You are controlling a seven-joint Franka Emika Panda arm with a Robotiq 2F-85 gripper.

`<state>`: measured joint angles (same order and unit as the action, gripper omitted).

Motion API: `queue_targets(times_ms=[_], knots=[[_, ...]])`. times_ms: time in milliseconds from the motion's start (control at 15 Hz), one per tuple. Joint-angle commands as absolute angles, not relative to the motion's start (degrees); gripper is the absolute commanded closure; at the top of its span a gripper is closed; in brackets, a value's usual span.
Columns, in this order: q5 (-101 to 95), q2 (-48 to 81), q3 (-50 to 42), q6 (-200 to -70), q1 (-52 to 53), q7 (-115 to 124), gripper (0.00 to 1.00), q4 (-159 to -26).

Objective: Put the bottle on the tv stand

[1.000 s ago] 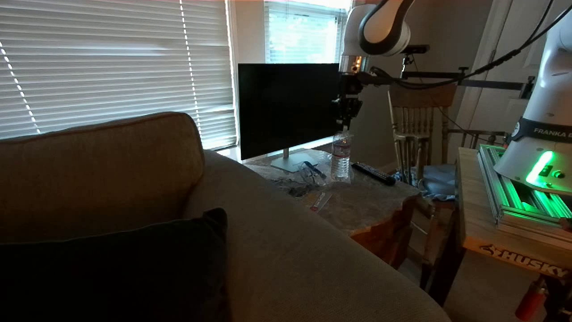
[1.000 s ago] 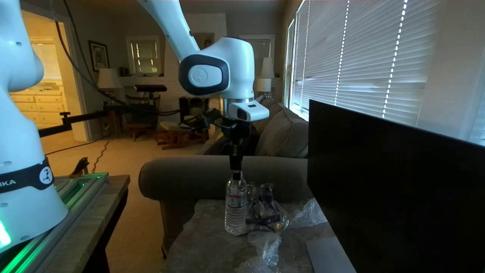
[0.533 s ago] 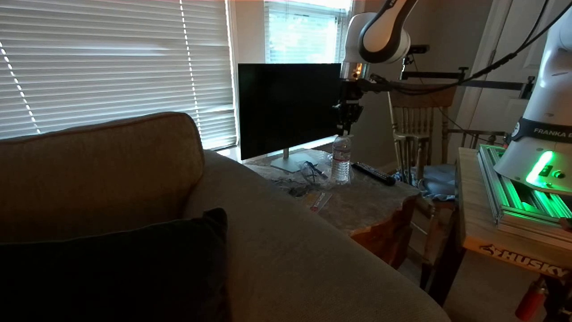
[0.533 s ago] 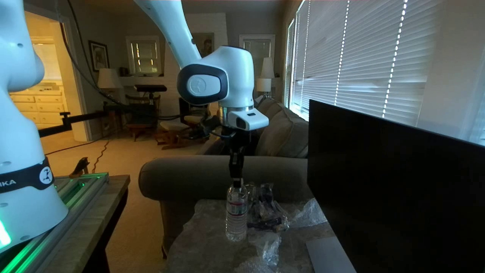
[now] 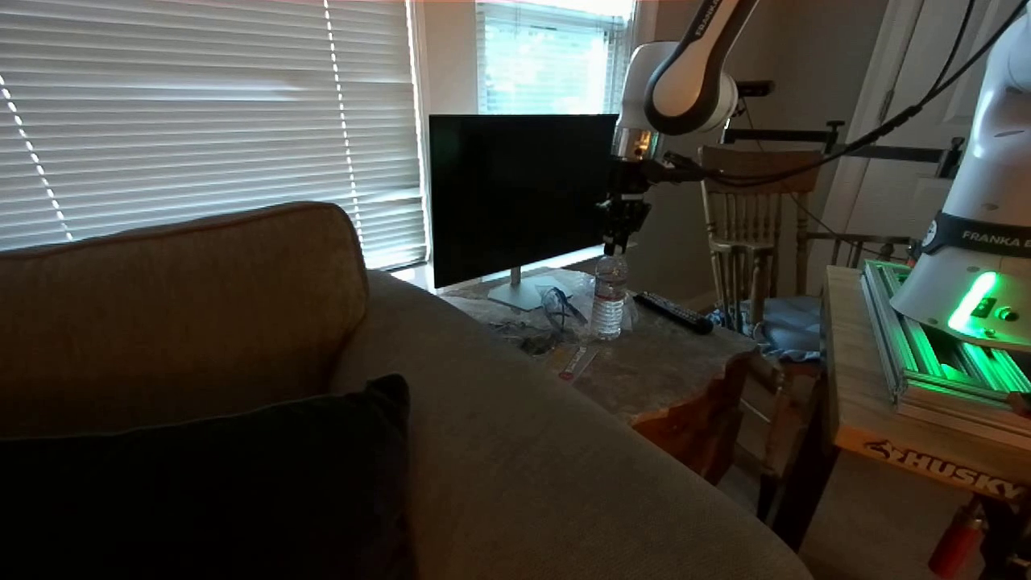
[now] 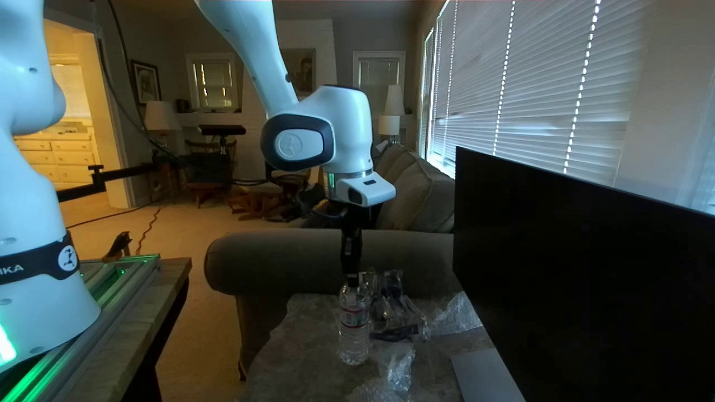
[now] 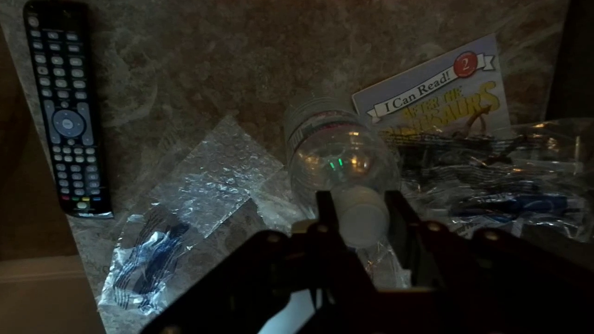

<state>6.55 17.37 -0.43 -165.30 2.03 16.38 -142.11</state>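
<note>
Black two-fingered pincer [image 7: 359,197] clamps snugly onto the round white cap [image 7: 364,221], wrist view's lower centre, presumably so the clear ribbed plastic bottle [image 7: 341,153] lands upright!

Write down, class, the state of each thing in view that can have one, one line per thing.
bottle: capped, nearly upright, held at its top
gripper: pointing down, closed on the bottle's top
TV: screen dark, no picture showing
blinds: lowered
remote: lying buttons up
book: lying cover up, partly hidden
plastic wrap: crumpled
robot base light: lit green
drawers: appear shut
</note>
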Motion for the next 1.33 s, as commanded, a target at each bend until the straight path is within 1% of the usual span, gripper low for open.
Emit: queue_targets(times_ms=[0,667,733,800,933,1133,1200,1267], knots=[[8.2,19.1,0.4,-168.3,1.9,14.9,0.92,-141.3],[8.1,21.4,1.0,-170.2,1.7,14.0,0.92,-140.8],[8.1,21.5,0.9,-170.7,1.8,14.1,0.44,-140.8],[7.6,21.6,0.6,-171.2,2.1,14.0,0.43,-140.9],[7.6,21.2,1.0,-172.0,1.9,13.2,0.30,-141.2],[7.2,18.3,1.4,-169.8,1.8,12.0,0.08,-142.3],[6.6,17.2,0.9,-167.8,2.2,11.7,0.02,-142.6],[6.2,15.5,0.6,-165.3,2.5,11.5,0.00,-143.0]])
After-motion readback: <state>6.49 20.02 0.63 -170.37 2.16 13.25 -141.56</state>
